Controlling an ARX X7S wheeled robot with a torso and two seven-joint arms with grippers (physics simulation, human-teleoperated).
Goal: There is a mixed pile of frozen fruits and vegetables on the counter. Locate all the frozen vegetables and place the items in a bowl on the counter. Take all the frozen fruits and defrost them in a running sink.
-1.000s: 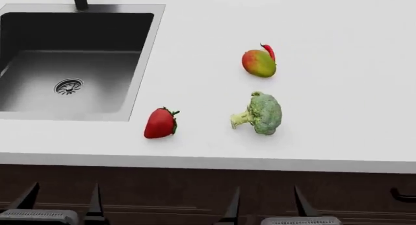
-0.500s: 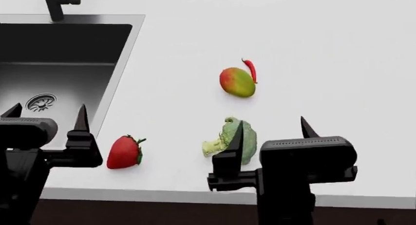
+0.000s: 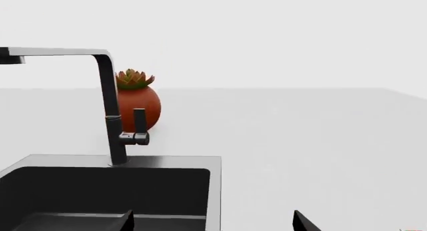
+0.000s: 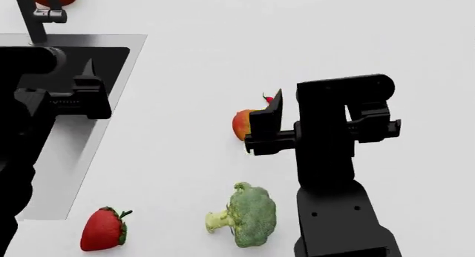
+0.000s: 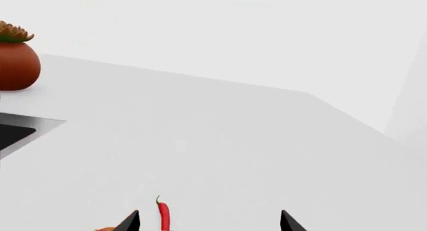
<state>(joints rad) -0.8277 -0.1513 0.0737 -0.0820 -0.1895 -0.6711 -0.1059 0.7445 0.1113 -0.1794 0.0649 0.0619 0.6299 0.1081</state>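
We held our right claw (image 4: 315, 115) spread wide and empty above the mango (image 4: 242, 123); our left claw (image 4: 55, 73), also wide and empty, hung over the sink (image 4: 111, 68). Broccoli (image 4: 248, 214) lay nearer us.

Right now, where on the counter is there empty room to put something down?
Bare white counter lies right of the right gripper, and also between the sink and the mango. It's crowded near the front: strawberry and broccoli.
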